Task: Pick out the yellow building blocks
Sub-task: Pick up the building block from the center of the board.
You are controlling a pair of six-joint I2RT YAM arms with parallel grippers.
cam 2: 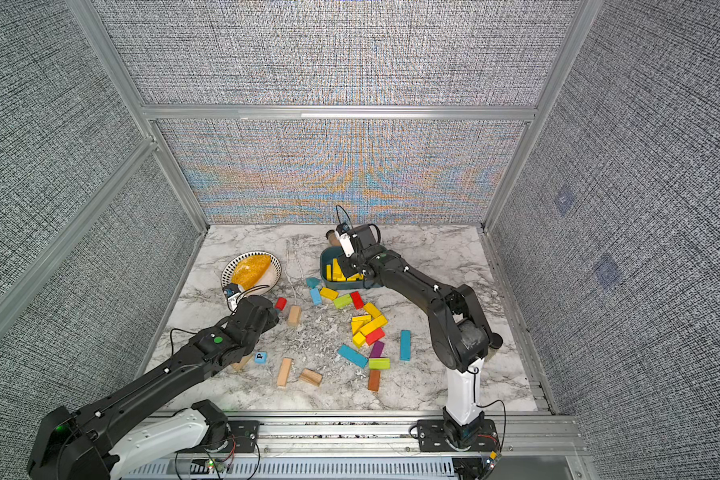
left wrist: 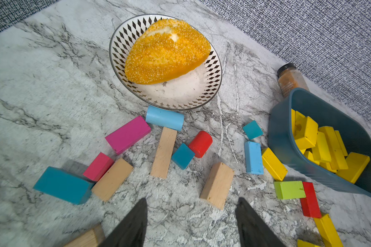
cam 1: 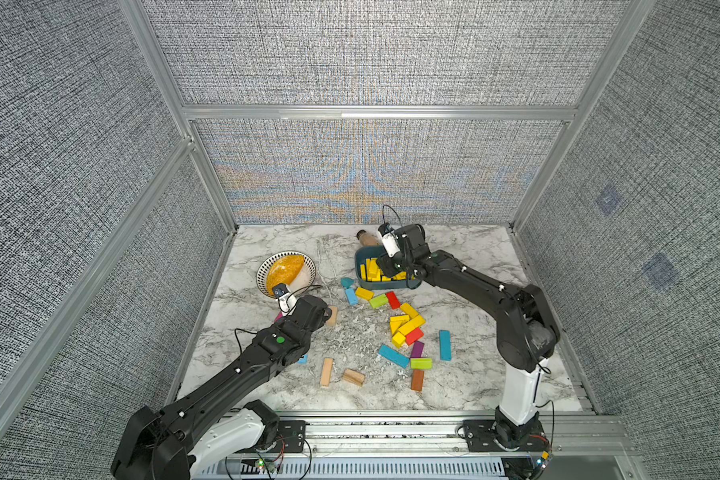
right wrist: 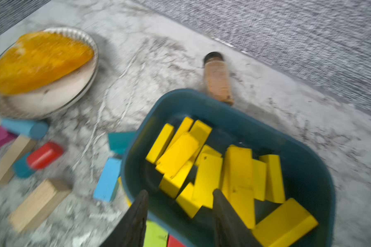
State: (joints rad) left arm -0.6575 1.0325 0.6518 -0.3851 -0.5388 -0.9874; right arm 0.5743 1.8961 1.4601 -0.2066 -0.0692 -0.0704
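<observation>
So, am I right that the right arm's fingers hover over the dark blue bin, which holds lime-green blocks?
Not quite: the dark blue bin holds yellow building blocks, not lime-green ones, as the right wrist view shows. The right arm's fingers do hover over it.

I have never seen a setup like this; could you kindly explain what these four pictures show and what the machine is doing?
These are two robot arms, the left arm and right arm, bolted at the edge of a marble table. Two pictures look down from overhead, nearly alike; the other two come from small cameras on each wrist, looking past the claw. On the table lie coloured wooden blocks, a patterned bowl holding an orange crumbed loaf, and a spice jar on its side. Many yellow building blocks already sit in a blue bin; several loose yellow blocks lie among the others. The right claw hangs open over the bin, holding nothing; the left claw, also empty, is open near a plain wood block.
</observation>
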